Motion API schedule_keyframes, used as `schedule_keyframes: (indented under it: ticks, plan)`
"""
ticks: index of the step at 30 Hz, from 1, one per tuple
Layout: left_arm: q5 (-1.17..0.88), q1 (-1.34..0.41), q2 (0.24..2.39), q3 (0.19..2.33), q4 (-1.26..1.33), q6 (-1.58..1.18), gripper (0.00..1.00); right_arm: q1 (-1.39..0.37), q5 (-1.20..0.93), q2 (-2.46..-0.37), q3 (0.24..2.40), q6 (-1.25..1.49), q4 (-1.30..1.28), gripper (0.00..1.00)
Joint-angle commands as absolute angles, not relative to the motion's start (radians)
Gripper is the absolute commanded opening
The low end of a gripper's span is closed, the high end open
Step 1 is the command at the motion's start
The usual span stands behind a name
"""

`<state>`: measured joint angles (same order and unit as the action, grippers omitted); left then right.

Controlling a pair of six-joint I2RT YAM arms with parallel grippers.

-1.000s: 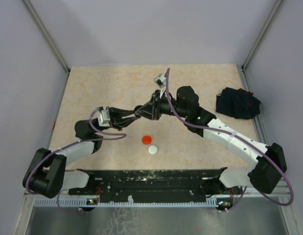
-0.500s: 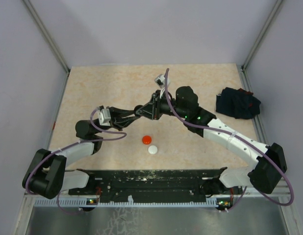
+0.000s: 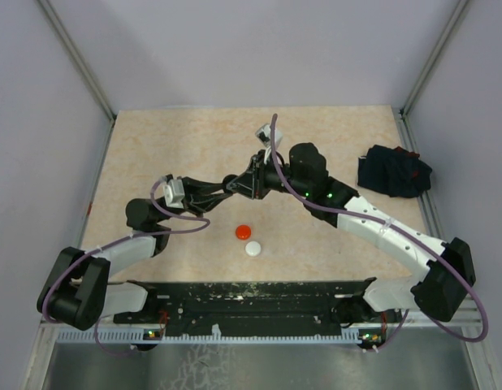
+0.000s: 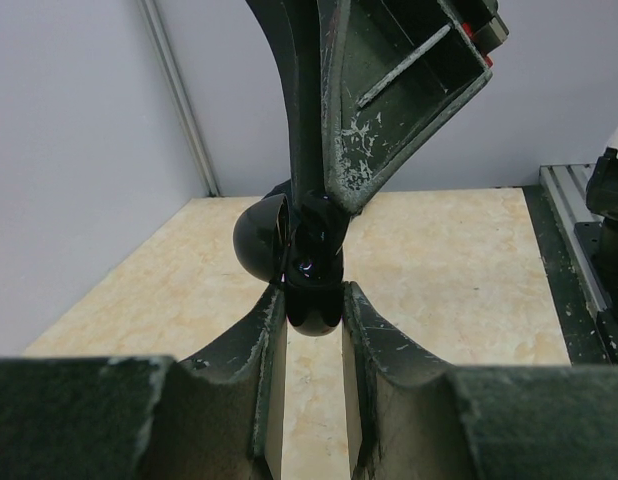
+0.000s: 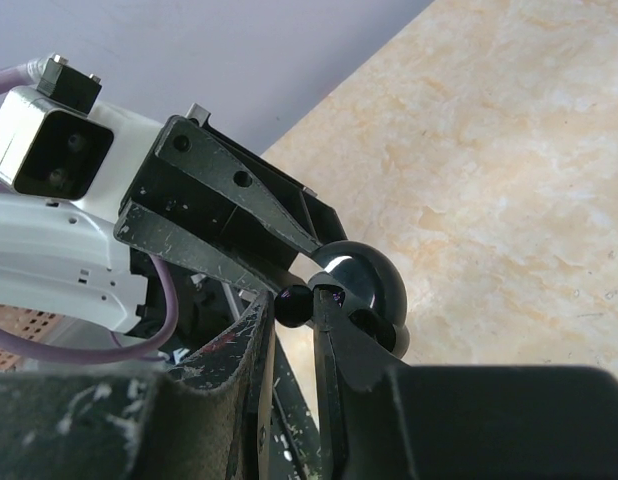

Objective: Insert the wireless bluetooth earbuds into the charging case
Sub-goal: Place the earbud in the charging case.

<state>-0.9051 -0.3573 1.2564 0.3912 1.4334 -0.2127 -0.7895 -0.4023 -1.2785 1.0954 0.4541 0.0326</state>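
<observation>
Both grippers meet in mid-air over the middle of the table. My left gripper (image 3: 227,188) (image 4: 314,300) is shut on a small glossy black charging case (image 4: 311,285), whose round lid (image 4: 257,240) hangs open to the left. My right gripper (image 3: 240,184) (image 5: 295,306) reaches the case from the right and is shut on a tiny black earbud (image 5: 294,304). In the right wrist view the earbud sits right at the open case (image 5: 374,285), touching its rim. Other earbuds are out of view.
A round red disc (image 3: 244,232) and a round white disc (image 3: 253,249) lie on the beige tabletop (image 3: 170,146) just in front of the grippers. A dark navy cloth bundle (image 3: 393,171) rests at the right edge. Walls close in the table's left, back and right.
</observation>
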Motion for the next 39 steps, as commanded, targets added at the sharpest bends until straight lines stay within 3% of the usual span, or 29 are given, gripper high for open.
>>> schedule_keyframes:
  ticks: [1,15,26,39]
  plan:
    - [-0.896,-0.353,1.230,0.408,1.500,-0.217,0.00,-0.792,-0.331,-1.287,1.131,0.410,-0.063,0.12]
    - [-0.932,-0.354,1.252,0.411,1.559,-0.274,0.00,-0.792,-0.230,-1.317,1.175,0.397,-0.171,0.12]
    - [-0.953,-0.363,1.211,0.410,1.464,-0.185,0.00,-0.791,-0.173,-1.342,1.208,0.419,-0.234,0.12]
    - [-0.899,-0.370,1.219,0.394,1.447,-0.168,0.00,-0.792,-0.252,-1.336,1.191,0.410,-0.162,0.15]
